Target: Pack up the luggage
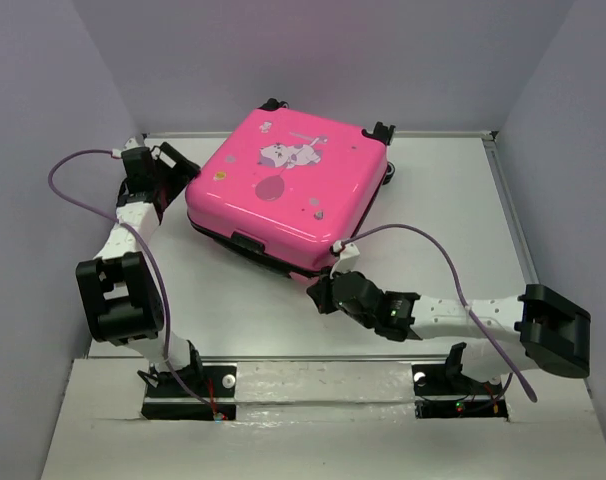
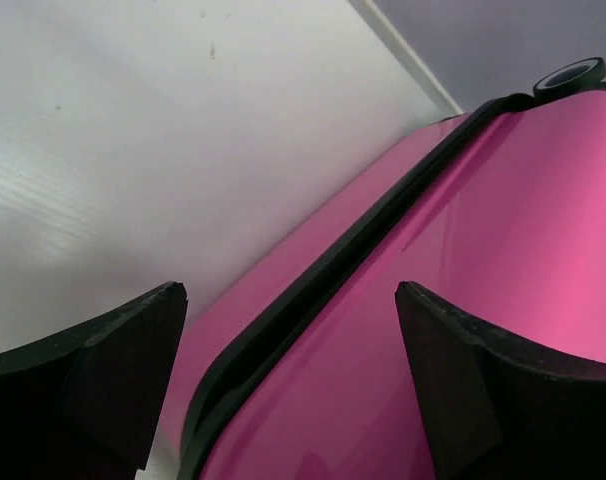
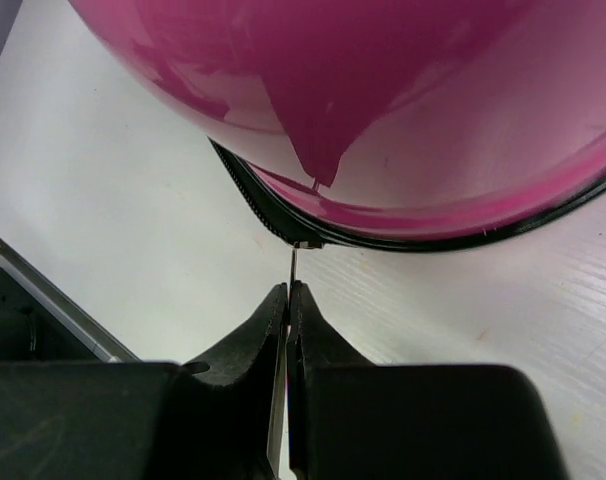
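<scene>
The hot-pink luggage [image 1: 288, 190] lies flat on the white table [image 1: 443, 220] with its lid down and the cartoon print facing up. My left gripper [image 1: 175, 170] is open at the case's left side. In the left wrist view its fingers [image 2: 133, 350] straddle the black seam [image 2: 313, 290] without touching the shell [image 2: 503, 260]. My right gripper [image 1: 321, 295] sits at the near corner of the case. There it [image 3: 288, 288] is shut on the thin metal zipper pull [image 3: 294, 262], which hangs from the black zipper band [image 3: 413, 238] under the pink shell [image 3: 383, 90].
Grey walls enclose the table on the left, back and right. A raised rail [image 1: 511, 210] runs along the right edge. The case's black wheels [image 1: 381, 132] point to the back wall. Both arm bases [image 1: 188, 395] stand at the near edge.
</scene>
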You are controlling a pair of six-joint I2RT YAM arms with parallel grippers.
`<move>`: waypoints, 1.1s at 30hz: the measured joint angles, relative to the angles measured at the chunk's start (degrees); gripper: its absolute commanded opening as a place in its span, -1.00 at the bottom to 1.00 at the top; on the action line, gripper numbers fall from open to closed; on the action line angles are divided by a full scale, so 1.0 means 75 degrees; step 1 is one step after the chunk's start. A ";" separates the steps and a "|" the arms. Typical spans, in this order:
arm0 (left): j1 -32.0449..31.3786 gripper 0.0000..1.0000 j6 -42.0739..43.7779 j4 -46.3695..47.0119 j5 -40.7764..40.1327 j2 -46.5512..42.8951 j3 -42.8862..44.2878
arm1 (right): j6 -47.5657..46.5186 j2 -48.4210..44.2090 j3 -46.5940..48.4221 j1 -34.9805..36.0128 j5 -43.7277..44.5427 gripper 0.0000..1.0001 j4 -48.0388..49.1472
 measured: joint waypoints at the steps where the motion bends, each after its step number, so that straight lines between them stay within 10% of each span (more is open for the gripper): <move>1: -0.0131 0.94 -0.0076 0.0213 -0.0044 0.0070 0.0000 | -0.0023 0.0032 0.0058 0.0000 -0.0006 -0.86 -0.0058; 17: -0.1751 0.93 0.0157 0.2299 -0.0402 -0.1536 -0.1813 | -0.1623 0.3325 0.3681 -0.0090 -0.0405 -0.86 -0.0667; 22: -0.1810 0.94 0.0195 0.2040 -0.0396 -0.1545 -0.1725 | -0.1699 0.3299 0.3739 -0.0064 -0.1105 0.66 -0.0801; 24: -0.1888 0.95 0.0157 0.1830 -0.0399 -0.1582 -0.1667 | -0.1664 0.3034 0.3681 0.0038 -0.1518 0.92 -0.1195; 33: -0.2139 0.98 0.0090 0.1256 -0.0393 -0.1807 -0.1609 | -0.1571 -0.1250 0.3241 -0.0076 -0.1545 1.00 -0.3561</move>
